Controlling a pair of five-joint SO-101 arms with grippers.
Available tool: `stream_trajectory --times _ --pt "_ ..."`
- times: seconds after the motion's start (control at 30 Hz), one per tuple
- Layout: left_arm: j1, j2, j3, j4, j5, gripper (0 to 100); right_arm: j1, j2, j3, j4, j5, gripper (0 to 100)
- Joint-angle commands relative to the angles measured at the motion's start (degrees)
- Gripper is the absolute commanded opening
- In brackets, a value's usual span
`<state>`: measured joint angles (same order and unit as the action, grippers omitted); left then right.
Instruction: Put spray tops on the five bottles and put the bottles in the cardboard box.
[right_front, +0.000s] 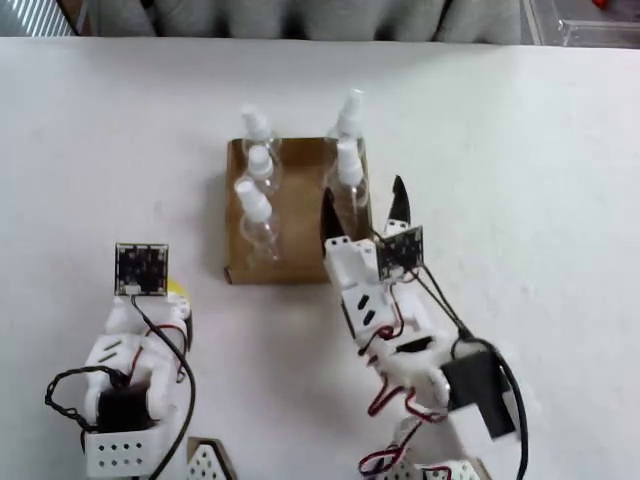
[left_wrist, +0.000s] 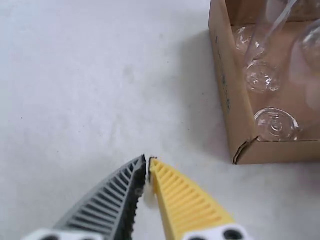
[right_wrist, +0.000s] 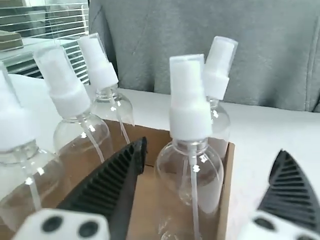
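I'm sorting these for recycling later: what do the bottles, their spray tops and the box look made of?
Bottles: clear and glossy, probably plastic, though glass is possible; dip tubes show through, with bright glints. Spray tops: opaque white, smooth, likely plastic. Box: brown, matte cardboard, with thin folded walls.

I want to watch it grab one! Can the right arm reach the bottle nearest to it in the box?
Probably yes. The right gripper is open, and the nearest bottle stands in line with the gap between its fingers, with nothing in the way.
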<state>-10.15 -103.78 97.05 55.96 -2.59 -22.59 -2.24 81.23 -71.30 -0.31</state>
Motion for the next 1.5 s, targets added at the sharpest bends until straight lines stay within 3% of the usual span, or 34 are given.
stream_trajectory --times 0.0,0.1,0.27,0.4,0.83,1.03,1.2,1.47 --pt "-0.3 -0.5 -0.1 -1.1 -0.5 2 0.9 -8.1 3.3 -1.3 -0.2 32.0" --pt "-0.2 -0.5 -0.1 -1.1 -3.0 2 3.1 -15.0 4.8 1.9 -0.2 23.5" --pt "-0.1 -0.5 -0.1 -0.9 -6.1 2 8.7 -29.2 4.1 15.3 -0.2 0.5" --pt "-0.1 -0.5 -0.1 -0.8 -6.2 2 12.8 -42.1 4.3 30.5 -0.3 6.6" --pt "-0.2 -0.4 -0.1 -0.7 -6.3 2 24.8 -76.3 6.1 84.3 -0.6 6.6" --pt "-0.3 -0.4 -0.1 -0.7 -6.3 2 25.1 -91.5 16.2 95.2 -0.4 6.6" --pt "-0.3 -0.4 -0.1 1.3 -6.4 2 23.1 -101.4 15.6 111.7 -0.7 6.6" --pt "0.0 -0.4 -0.1 3.1 -6.4 2 17.1 -100.1 15.6 133.1 -0.7 6.9"
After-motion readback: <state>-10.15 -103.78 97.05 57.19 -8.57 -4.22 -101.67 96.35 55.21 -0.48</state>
